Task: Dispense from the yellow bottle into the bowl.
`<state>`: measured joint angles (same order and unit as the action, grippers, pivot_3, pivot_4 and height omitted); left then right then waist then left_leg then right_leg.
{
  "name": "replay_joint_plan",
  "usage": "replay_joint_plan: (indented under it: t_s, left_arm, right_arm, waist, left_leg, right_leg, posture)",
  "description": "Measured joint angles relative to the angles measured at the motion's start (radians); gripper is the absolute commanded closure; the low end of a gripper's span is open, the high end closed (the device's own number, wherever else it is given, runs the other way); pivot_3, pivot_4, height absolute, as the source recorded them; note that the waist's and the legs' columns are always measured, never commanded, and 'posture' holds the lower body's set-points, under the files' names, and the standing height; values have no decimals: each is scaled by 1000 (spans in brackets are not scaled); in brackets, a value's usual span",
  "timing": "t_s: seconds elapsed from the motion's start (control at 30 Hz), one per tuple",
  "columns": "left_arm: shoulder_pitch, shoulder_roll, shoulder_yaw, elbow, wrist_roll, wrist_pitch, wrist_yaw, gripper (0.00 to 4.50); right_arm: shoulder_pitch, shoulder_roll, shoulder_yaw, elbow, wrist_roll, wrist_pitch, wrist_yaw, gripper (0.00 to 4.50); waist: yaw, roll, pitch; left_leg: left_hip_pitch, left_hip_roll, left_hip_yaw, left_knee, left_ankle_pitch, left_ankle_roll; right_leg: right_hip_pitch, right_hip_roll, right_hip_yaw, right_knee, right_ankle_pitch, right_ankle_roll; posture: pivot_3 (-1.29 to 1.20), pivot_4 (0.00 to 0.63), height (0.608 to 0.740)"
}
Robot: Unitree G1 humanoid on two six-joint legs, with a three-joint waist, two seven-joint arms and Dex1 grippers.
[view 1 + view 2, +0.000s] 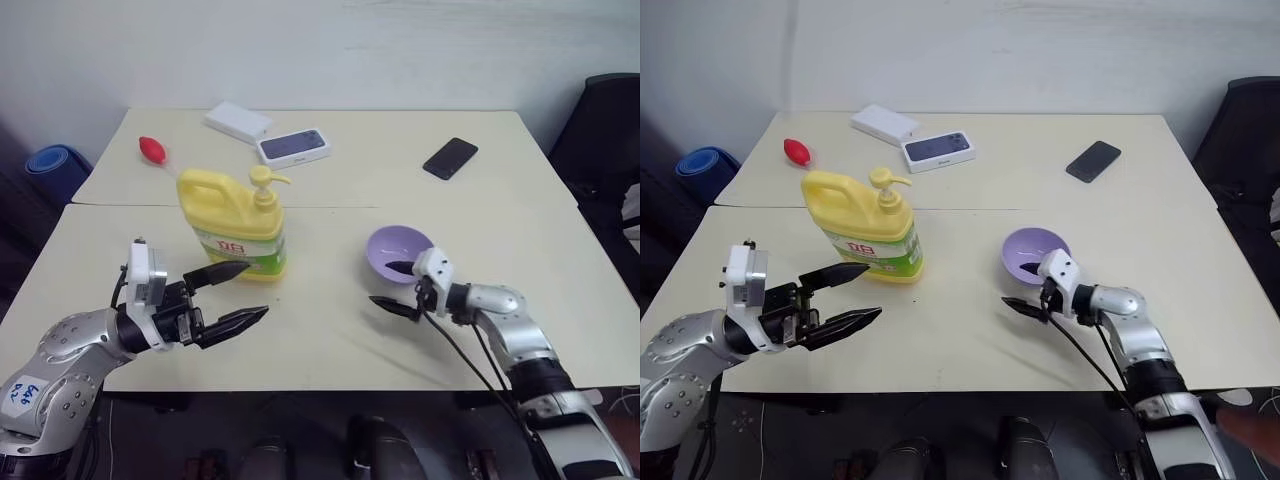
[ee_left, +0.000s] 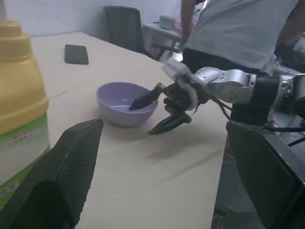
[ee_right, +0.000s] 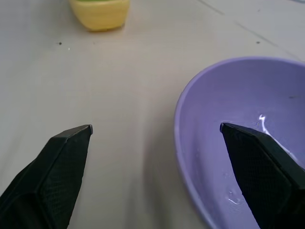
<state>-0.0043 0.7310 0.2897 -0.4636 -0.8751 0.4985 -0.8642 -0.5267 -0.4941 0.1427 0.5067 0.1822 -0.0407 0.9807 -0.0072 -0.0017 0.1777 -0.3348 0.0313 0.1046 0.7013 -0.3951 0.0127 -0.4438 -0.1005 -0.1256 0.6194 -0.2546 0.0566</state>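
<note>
One yellow bottle (image 1: 233, 222) stands upright mid-table beside the left gripper (image 1: 243, 294), jaws spread and empty; one bowl (image 1: 397, 252) sits at the right gripper (image 1: 397, 287), jaws straddling its rim. One phone and two boxes lie behind.

Bare table (image 1: 320, 300) between yellow bottle (image 1: 235, 225) and bowl (image 1: 397, 250) — open passage.

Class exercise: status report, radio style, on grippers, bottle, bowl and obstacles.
Left gripper open, beside yellow bottle, not gripping. Right gripper open, straddling bowl rim. Nothing between bottle and bowl.
</note>
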Motion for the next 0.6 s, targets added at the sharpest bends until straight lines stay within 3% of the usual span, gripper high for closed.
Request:
replay_joint_plan:
  t_s: [0.13,0.6]
  left_arm:
    - [7,13,13,-2,-2,15,-6,0]
    - [2,13,24,-5,6,16,4,0]
  right_arm:
    - [-69,20,9,93,-48,-22,-6,1265]
    - [-125,36,5,205,-84,-109,-2,1281]
  waist:
    - [-1,0,0]
    - [-10,0,0]
  left_leg:
    - [0,1,0,0,0,0]
    - [0,1,-1,0,1,-1]
  right_leg:
    - [0,1,0,0,0,0]
    - [0,0,0,0,0,0]
  posture:
    - [0,150,740]
    - [0,150,740]
